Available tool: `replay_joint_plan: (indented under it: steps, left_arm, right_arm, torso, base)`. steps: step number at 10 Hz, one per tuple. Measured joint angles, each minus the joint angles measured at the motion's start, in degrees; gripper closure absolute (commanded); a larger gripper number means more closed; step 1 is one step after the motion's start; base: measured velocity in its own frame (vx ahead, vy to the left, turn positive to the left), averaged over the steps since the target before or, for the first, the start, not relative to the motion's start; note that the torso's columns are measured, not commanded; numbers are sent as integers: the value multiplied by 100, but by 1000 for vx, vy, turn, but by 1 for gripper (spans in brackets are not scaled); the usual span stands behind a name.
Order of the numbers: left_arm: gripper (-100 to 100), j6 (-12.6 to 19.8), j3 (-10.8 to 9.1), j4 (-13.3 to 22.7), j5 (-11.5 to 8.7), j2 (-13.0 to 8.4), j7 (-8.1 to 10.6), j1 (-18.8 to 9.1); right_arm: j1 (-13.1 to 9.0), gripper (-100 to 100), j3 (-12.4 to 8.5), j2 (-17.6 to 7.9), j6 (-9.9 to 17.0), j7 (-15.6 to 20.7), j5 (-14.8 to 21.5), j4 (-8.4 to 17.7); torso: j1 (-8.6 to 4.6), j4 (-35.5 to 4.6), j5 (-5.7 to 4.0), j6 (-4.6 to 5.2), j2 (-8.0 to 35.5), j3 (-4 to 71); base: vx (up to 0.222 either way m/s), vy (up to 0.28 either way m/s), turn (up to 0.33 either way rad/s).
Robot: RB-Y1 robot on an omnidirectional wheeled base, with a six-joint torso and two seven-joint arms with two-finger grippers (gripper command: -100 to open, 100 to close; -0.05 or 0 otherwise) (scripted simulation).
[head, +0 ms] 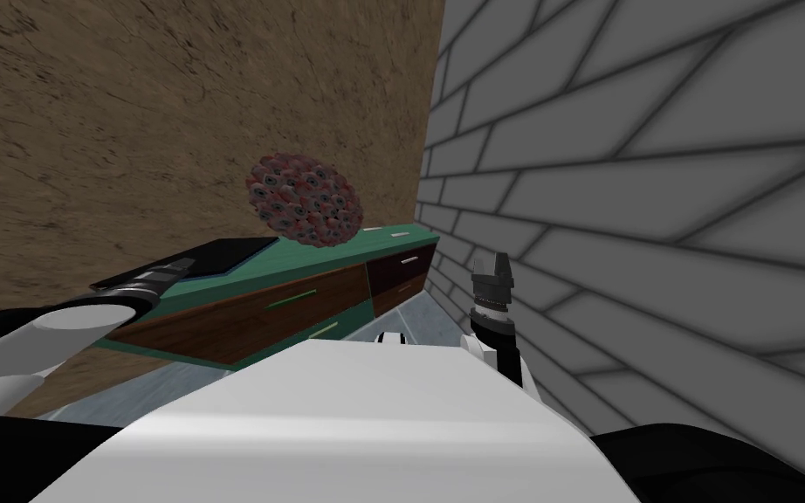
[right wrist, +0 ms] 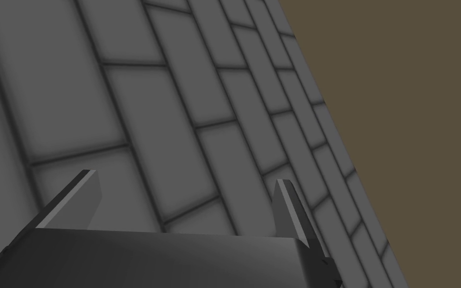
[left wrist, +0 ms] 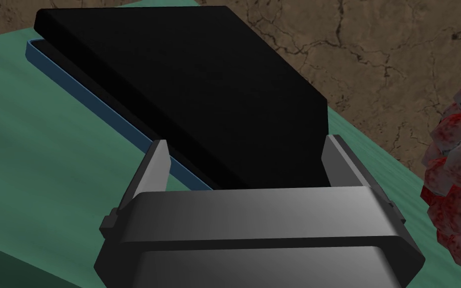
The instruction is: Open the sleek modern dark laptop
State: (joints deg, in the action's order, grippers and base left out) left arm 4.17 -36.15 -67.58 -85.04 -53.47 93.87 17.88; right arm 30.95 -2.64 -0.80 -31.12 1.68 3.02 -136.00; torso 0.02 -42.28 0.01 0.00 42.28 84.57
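Our left gripper (left wrist: 246, 140) stood released, its two thin grey blade fingers spread about a third of the frame apart. The near corner of the laptop (left wrist: 189, 85) lay between them. Whether either blade touched the lid, we could not tell. Our right gripper (right wrist: 187, 176) was raised at our right side, close to the grey block wall (head: 654, 175), its two fingers likewise parted and holding nothing.

The laptop was a flat, matte black slab with sharp edges. Its lid was lifted a little off a thin blue-rimmed base (left wrist: 119, 120), leaving a narrow dark wedge between them. Nothing inside that gap could be made out. The gripper's dark body hid the lid's nearest edge.

The laptop lay on the smooth green top (left wrist: 49, 165) of a long low cabinet. In the head view, our left forearm covered the cabinet's near end. Its fronts were wood-grained: a brown section with two slim handles, one of them (head: 292, 299) greenish, and a darker section with one pale handle (head: 409, 259).

Farther along the top sat one round cluster (head: 305, 201) of red and grey-white faceted lumps, cut off at the edge of the left wrist view. Behind the cabinet rose a rough, cracked brown wall (head: 130, 105).
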Motion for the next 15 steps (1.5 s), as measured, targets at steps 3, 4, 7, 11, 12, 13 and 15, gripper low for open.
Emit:
replay_joint_plan:
  steps: [3,4,7,11,12,13,15]
  left_arm:
    - [-100,324,15,317,-213,-104,-274,-423]
    - [-100,338,14,336,-361,-111,-396,-452]
    - [-100,356,1,359,-792,-109,-924,-476]
    - [-100,666,27,693,-1288,-213,-1500,-914]
    - [-100,699,17,718,-1462,-222,-1669,-949]
    - [-100,707,9,717,-1562,-221,-1837,-950]
    - [-100,816,35,856,-1742,-306,-2121,-1090]
  right_arm:
    - [0,0,1,0,0,0,0,0]
    - [0,0,0,0,0,0,0,0]
    - [0,0,0,0,0,0,0,0]
    - [-1,0,1,0,0,0,0,0]
    - [0,0,0,0,0,0,0,0]
    - [0,0,0,0,0,0,0,0]
    - [0,0,0,0,0,0,0,0]
  torso:
    - [-5,-1,-2,2,1,-1]
    - [5,1,1,0,-4,3]
    - [0,0,0,0,0,0]
    - [-4,0,-2,2,1,-1]
    - [6,1,1,-1,-4,2]
    - [8,2,3,-1,-5,3]
    - [-9,-1,-3,-3,5,-2]
  base:
    - [-15,-25,11]
    - [0,0,0]
    - [1,2,1]
    - [-18,-27,38]
    - [0,0,0]
    - [4,5,3]
    - [-20,-32,92]
